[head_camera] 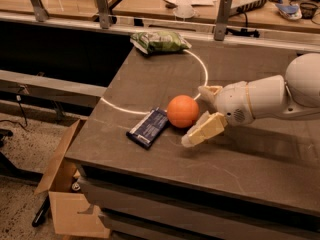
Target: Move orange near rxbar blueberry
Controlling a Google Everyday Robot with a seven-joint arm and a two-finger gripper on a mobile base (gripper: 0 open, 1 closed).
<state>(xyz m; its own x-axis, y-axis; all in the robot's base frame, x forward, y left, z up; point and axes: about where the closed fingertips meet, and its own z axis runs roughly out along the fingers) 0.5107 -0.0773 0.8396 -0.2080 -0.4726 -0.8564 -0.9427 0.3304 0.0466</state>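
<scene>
The orange (182, 111) is a smooth round fruit resting on the dark table (250, 159), right beside the rxbar blueberry (148, 127), a flat dark blue wrapper lying at its left. My gripper (196, 116) is just right of the orange, open, with one pale finger (204, 130) in front and the other behind near the white line. The fingers sit apart from the orange and hold nothing.
A puffy green snack bag (159, 41) lies at the table's back left corner. A white curved line (200, 69) is drawn on the tabletop. An open cardboard box (62, 184) stands on the floor at the left. A railing and cluttered desk run behind.
</scene>
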